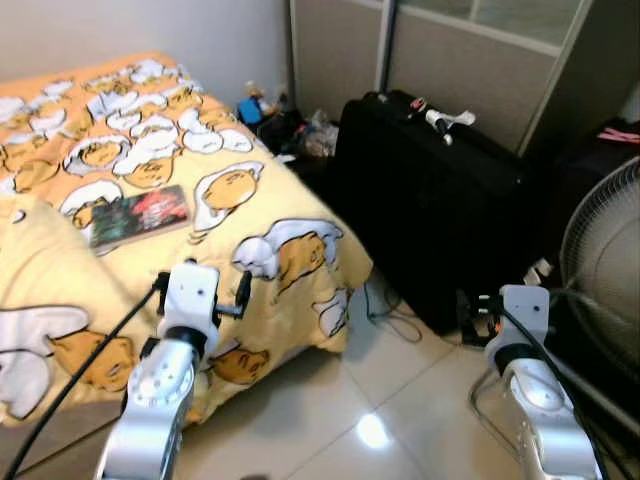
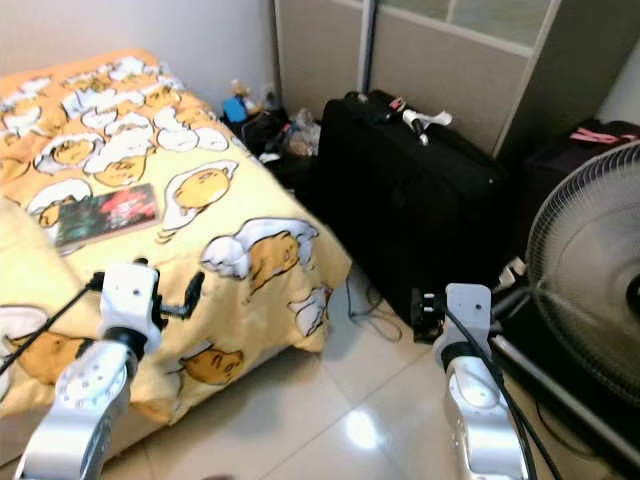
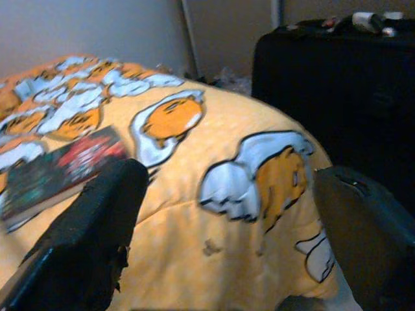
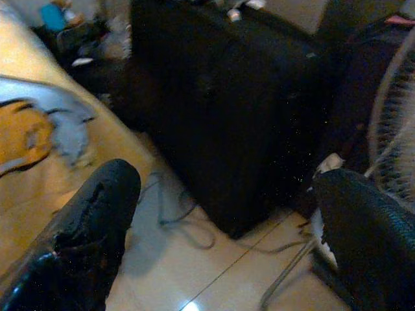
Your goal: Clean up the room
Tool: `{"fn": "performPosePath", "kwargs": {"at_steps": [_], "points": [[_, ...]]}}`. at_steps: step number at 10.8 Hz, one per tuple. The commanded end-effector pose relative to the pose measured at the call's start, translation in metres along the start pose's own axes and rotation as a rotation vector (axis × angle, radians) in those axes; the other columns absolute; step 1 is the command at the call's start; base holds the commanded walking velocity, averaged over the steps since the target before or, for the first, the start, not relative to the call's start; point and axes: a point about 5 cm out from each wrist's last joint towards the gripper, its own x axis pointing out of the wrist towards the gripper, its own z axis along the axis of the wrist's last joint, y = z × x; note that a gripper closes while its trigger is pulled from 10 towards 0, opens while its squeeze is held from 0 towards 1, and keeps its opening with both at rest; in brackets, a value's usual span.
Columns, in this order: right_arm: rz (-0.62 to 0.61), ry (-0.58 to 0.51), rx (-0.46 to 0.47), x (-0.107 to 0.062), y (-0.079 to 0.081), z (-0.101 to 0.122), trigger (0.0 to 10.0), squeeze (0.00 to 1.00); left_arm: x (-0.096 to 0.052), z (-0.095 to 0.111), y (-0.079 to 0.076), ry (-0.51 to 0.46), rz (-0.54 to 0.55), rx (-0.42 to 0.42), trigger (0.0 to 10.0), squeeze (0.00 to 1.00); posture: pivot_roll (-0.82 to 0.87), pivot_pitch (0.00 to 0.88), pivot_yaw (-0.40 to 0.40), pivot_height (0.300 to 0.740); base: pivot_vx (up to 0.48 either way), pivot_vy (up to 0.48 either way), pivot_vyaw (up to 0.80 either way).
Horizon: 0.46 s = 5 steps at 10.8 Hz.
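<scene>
A dark book (image 1: 139,217) with a red and green cover lies flat on the bed (image 1: 300,215), whose yellow cover carries egg cartoon prints. My left gripper (image 3: 227,240) is open over the bed's near corner, with the book (image 3: 58,170) beyond one finger. My right gripper (image 4: 227,240) is open above the tiled floor (image 1: 400,400), facing the black suitcase (image 1: 430,215). Nothing is between either pair of fingers.
Something white lies on top of the suitcase. Clutter (image 1: 275,120) is piled on the floor between bed and wall. A standing fan (image 2: 590,290) is at the right, and cables (image 1: 385,310) trail over the tiles by the suitcase.
</scene>
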Motion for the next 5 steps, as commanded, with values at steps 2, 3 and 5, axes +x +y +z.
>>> {"fn": "performPosePath", "kwargs": {"at_steps": [2,3,5], "points": [[0.048,-0.043,-0.029,0.005,0.013,0.014,10.0,1.0,0.002,0.002,0.01,0.002,0.05,-0.044,10.0,0.0,-0.06,0.0,0.019,0.74,0.0,0.337,0.0],[0.097,-0.084,-0.048,0.008,0.021,0.026,10.0,1.0,0.002,0.002,0.011,0.006,0.049,-0.033,10.0,0.0,-0.05,0.0,0.02,0.74,0.0,0.341,0.8],[0.106,-0.107,-0.043,0.012,0.021,0.035,10.0,1.0,0.006,0.006,0.01,-0.002,0.047,-0.027,10.0,0.0,-0.04,0.0,0.02,0.74,0.0,0.339,0.8]]}}
